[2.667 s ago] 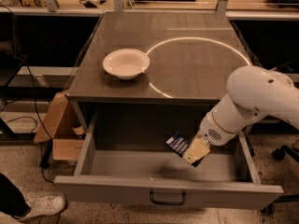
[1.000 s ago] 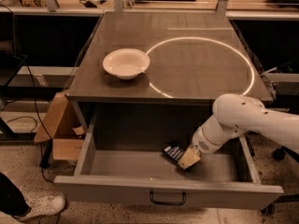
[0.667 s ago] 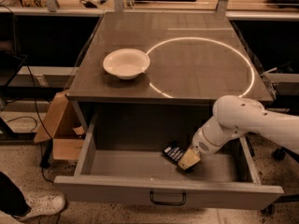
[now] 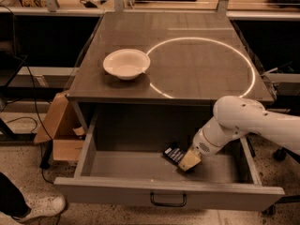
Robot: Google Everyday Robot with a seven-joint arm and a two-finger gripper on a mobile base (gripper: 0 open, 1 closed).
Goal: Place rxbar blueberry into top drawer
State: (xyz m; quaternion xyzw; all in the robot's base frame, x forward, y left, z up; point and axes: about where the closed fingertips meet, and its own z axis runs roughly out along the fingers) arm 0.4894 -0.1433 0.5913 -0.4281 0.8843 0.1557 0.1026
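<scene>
The top drawer [image 4: 140, 192] is pulled open below the grey cabinet top, with its dark pull handle at the centre of the front panel. The rxbar blueberry [image 4: 172, 154], a small dark bar with pale stripes, lies tilted low inside the drawer, right of the middle. My gripper [image 4: 188, 161] reaches down into the drawer from the right on the white arm. Its tan tip is against the bar's right end. I cannot tell whether the bar rests on the drawer floor or is still held.
A white bowl [image 4: 126, 63] stands on the cabinet top [image 4: 201, 69] at the left, beside a bright ring of light. A cardboard box [image 4: 60, 130] sits on the floor left of the drawer. A person's shoe [image 4: 37, 206] is at the lower left.
The gripper and bar have gone lower into the drawer since 2.7 s ago. Over the last second they have hardly moved.
</scene>
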